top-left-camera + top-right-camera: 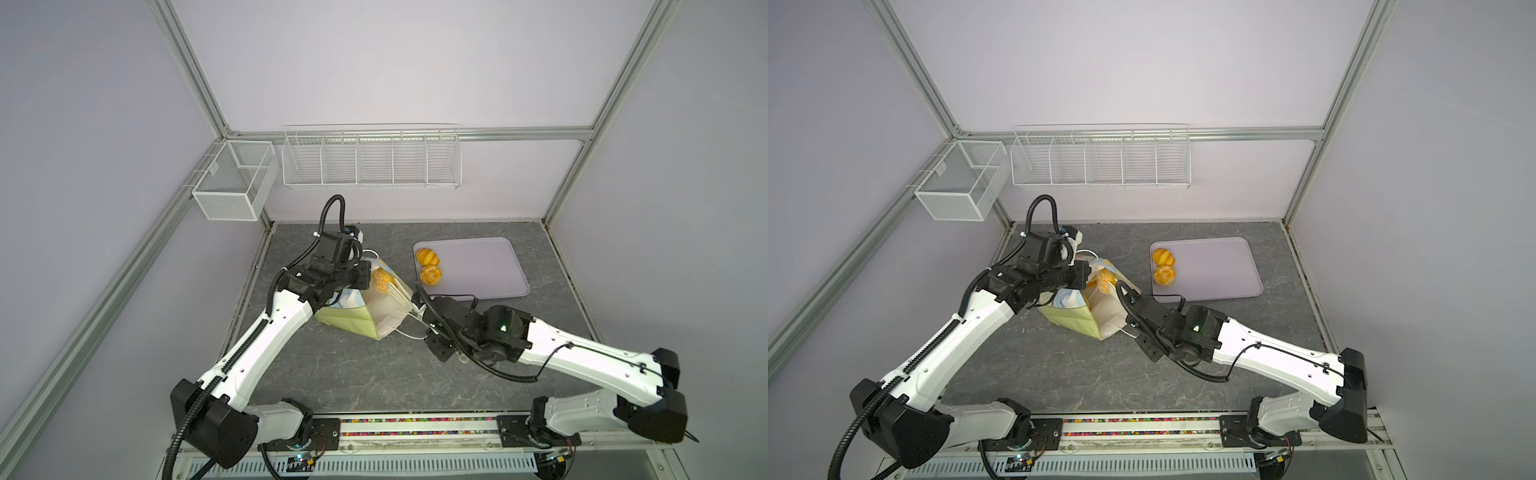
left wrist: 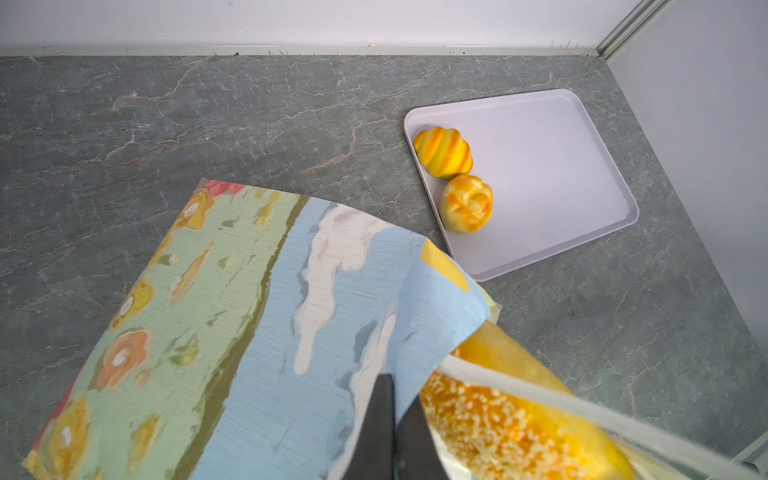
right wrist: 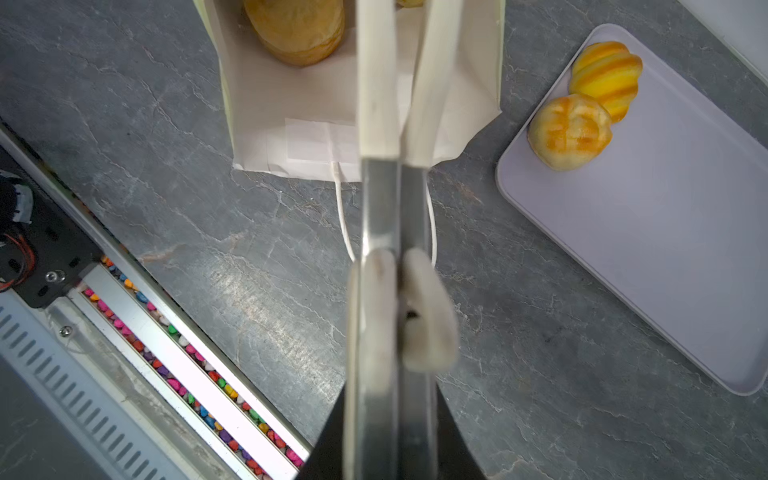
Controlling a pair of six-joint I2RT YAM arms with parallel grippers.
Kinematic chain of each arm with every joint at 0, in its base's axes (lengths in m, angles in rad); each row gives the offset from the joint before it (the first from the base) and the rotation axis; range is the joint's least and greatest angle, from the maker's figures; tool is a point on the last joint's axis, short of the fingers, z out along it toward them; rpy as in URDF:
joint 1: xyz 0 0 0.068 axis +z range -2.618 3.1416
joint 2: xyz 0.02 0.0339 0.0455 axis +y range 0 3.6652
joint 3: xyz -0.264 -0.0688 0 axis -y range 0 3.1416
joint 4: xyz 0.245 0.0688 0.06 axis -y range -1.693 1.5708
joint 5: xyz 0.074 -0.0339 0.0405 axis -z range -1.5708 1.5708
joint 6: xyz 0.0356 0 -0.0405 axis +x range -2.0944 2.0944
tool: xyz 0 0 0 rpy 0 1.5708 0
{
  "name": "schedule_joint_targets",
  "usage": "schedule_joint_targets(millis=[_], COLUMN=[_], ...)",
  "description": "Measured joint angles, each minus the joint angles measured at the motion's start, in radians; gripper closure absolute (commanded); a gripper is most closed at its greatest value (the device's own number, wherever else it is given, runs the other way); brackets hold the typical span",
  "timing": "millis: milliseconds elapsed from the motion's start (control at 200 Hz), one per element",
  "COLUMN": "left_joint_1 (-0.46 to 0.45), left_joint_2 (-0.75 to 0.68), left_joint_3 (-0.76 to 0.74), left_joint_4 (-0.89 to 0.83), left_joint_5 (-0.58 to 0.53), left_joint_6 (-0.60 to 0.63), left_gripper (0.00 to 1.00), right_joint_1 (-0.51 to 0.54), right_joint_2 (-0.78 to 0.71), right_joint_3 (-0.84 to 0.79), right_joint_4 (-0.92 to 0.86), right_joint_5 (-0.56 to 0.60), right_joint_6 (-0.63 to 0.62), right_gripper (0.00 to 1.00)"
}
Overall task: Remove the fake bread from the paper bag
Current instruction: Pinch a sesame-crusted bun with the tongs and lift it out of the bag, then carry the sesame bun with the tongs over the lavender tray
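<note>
Nearest the lens in both top views sit the arm shoulders above the front rail (image 1: 415, 428). Beyond them the paper bag (image 1: 353, 324) lies tipped on the worktop (image 1: 353, 382), its mouth turned toward the lilac tray (image 1: 482, 266). Your left tool (image 1: 366, 277) is clenched on the bag's upper wall and props the mouth up. Your right tool (image 1: 388, 289) reaches into that mouth and grips the crumb-topped loaf (image 1: 380, 279). A ridged roll (image 1: 428, 256) and a scored bun (image 1: 430, 275) lie touching in the tray corner nearest the bag.

From the left wrist you see black tips pinching the sky-printed paper, with the loaf poking out beneath and a pale finger of your right tool lying across it.

From the right wrist the pale fingers (image 3: 376, 83) are closed, with the loaf mostly out of view between them. Their tips run out of frame, and a golden bun (image 3: 295, 29) sits deeper inside.

You look to be mid-extraction, with two pieces out and more inside. Next you would need to keep those fingers closed on the loaf and draw it toward the tray. Mind the cord loop beneath your right tool and the tray rim close to the bag. Most of the tray and the front of the worktop lie bare
</note>
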Motion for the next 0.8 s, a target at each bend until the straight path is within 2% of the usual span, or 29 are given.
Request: schedule_joint_targets(millis=[800], left_joint_1=[0.004], left_joint_2=[0.129], left_joint_3=[0.100], left_joint_4=[0.026], left_joint_5=[0.005], left_joint_6=[-0.055], left_gripper=[1.00], right_joint_1=[-0.196], right_joint_2=[-0.187], right_joint_3=[-0.108], right_joint_4=[0.037], right_joint_5=[-0.122], right_joint_6=[-0.022], right_gripper=[0.94])
